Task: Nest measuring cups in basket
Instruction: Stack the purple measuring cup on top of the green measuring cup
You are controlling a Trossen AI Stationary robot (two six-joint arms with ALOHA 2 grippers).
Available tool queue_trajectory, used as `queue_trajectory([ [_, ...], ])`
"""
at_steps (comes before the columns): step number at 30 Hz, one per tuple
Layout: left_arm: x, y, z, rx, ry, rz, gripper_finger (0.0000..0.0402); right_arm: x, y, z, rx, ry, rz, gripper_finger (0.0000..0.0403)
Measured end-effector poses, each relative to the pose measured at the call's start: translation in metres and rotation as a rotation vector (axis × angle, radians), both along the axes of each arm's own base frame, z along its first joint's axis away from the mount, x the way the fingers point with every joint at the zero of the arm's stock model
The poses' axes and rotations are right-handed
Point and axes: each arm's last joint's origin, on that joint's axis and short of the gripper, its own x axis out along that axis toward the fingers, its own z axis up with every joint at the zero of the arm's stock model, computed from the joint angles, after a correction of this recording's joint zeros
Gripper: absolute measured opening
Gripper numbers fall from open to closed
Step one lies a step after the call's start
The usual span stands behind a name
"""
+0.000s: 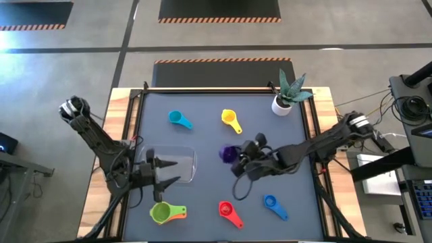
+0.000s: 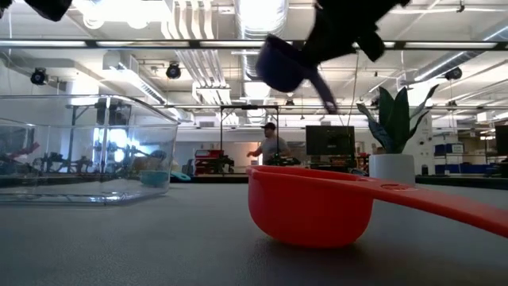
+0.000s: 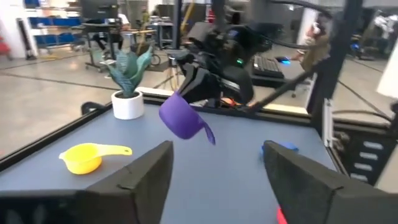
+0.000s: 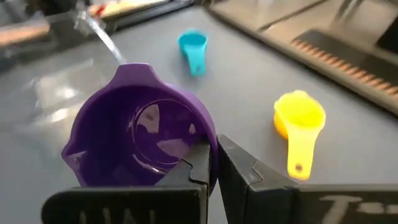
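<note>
Along the bench's near edge I see the green cup sitting in the orange cup, then the red cup and the blue cup toward the right corner. Just beyond, by the left edge, the basket holds no cup, and my left gripper waits at it, fingers spread wide with nothing between them. My right gripper hovers over mid-bench, its fingers pinched nearly together on the rim of the purple cup, which hangs clear of the surface. Farther back lie the yellow cup and cyan cup. My worry: the hold is on the rim alone, so the cup could swivel or slip, and the waiting arm crowds the basket, risking contact.
</note>
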Motion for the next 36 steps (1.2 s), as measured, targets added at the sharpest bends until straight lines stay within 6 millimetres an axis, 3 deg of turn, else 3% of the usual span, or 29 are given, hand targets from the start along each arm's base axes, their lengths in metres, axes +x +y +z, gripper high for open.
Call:
queue_trajectory([
  [5, 0.012, 0.013, 0.003, -0.039, -0.017, 0.083, 0.0274, 0.032, 0.009, 0.01, -0.176, -0.02, -0.099, 0.0009],
  [15, 0.031, 0.034, 0.009, -0.029, -0.022, 0.21, 0.0278, 0.081, 0.022, 0.01, -0.321, 0.037, -0.109, 0.0009],
  [23, 0.045, 0.03, 0.007, 0.023, 0.022, 0.21, 0.0278, 0.097, 0.02, 0.005, -0.362, 0.06, -0.13, 0.0009],
  [36, 0.095, 0.03, 0.007, 0.12, 0.123, 0.314, 0.0278, 0.102, 0.021, 0.01, -0.369, 0.059, -0.124, 0.0008],
])
